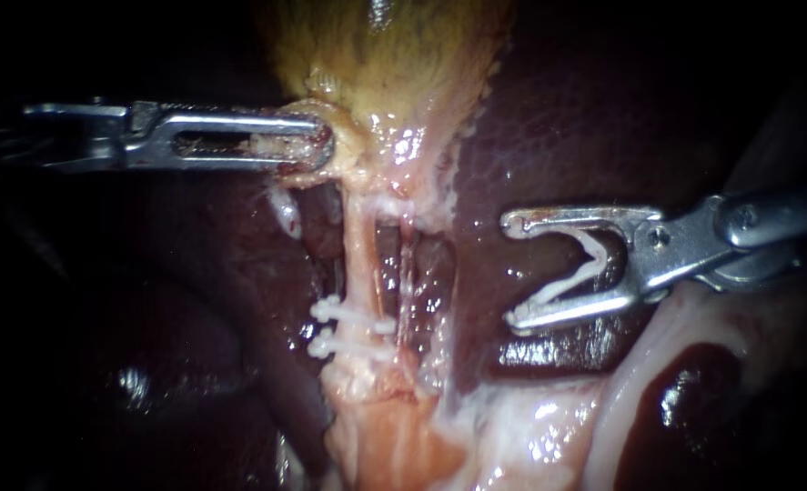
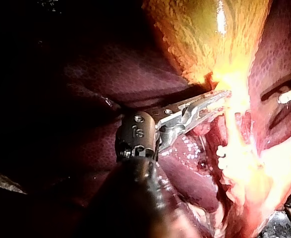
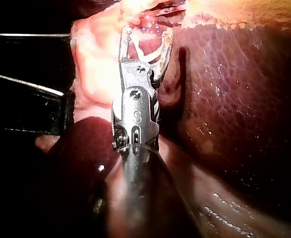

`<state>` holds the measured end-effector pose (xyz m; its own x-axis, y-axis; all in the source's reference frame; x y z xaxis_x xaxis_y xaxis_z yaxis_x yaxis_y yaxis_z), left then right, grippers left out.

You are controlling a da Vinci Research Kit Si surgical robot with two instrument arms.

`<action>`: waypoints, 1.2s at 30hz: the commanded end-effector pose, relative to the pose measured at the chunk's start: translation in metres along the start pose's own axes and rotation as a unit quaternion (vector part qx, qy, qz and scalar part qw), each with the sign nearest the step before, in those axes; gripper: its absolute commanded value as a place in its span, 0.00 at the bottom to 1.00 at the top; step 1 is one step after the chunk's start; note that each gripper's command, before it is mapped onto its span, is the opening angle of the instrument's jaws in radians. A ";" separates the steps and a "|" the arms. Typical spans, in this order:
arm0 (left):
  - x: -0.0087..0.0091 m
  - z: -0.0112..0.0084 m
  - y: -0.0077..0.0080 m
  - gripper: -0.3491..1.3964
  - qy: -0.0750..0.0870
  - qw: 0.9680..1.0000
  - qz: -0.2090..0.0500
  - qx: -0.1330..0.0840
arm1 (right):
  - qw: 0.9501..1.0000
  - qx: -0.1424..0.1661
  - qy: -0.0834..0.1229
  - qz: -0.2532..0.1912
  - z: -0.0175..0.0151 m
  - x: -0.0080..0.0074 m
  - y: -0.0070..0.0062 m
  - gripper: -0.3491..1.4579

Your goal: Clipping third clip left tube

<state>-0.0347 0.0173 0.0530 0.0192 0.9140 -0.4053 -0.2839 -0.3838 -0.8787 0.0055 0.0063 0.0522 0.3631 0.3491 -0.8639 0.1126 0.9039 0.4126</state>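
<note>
The left tube (image 1: 358, 259) is running down the middle of the endoscope view, from the gallbladder (image 1: 394, 55) neck toward the pale tissue below. It is carrying two set clips (image 1: 350, 315) on its lower part, one just under the other. The stretch above them is lying bare.

The tube is looking thin, soft, wet and stretched — likely slippery and easy to tear. It is calling for a square, gentle closure, not a pull. The best site, by judgement, is the bare stretch above the upper set clip. Both jaws should be passing fully across the tube and clear of the right tube (image 1: 409, 273), which is lying just beside it.

The right instrument (image 1: 509, 270) is hovering over the liver (image 1: 558, 118), well apart from the left tube. Its jaws are standing wide, and the third clip (image 1: 578, 273) is sitting between them as an open V, touching both jaws.

The left instrument (image 1: 321, 145) is gripping the gallbladder at the neck, jaws closed on the tissue — this is holding the left tube taut.

Risk: catching the right tube, or only part of the left one.
</note>
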 end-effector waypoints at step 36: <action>0.0047 -0.0077 0.0032 0.00 0.023 1.000 -0.010 0.006 | 0.990 0.027 0.030 0.134 0.0145 0.0033 0.0030 0.47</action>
<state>-0.0282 0.0192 0.0463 0.0694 0.9147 -0.3981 -0.2940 -0.3626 -0.8844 0.0207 0.0066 0.0556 0.3304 0.6019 -0.7270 0.0674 0.7532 0.6543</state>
